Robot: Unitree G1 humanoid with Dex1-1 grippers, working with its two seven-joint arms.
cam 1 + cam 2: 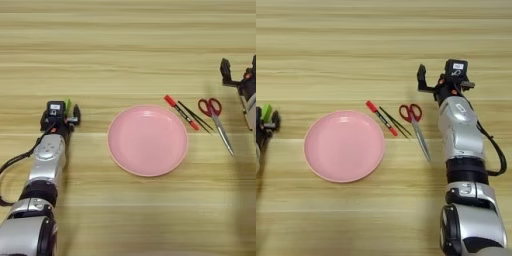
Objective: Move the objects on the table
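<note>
Left gripper (67,114), mid-left of frame, is closing on the small green block (68,104), which pokes up between its fingers. I'd carry it level to the pink plate (148,140) at centre, right beside it, and only let go once low over it. Right gripper (438,80) hangs open and empty at upper right, just beyond the red-handled scissors (414,122). The red marker (381,117) lies beside them.

Pink plate (147,140) centre, red marker (181,112), black stick (195,117), scissors (217,121) rightward, green block (68,105) between left claw's fingers
</note>
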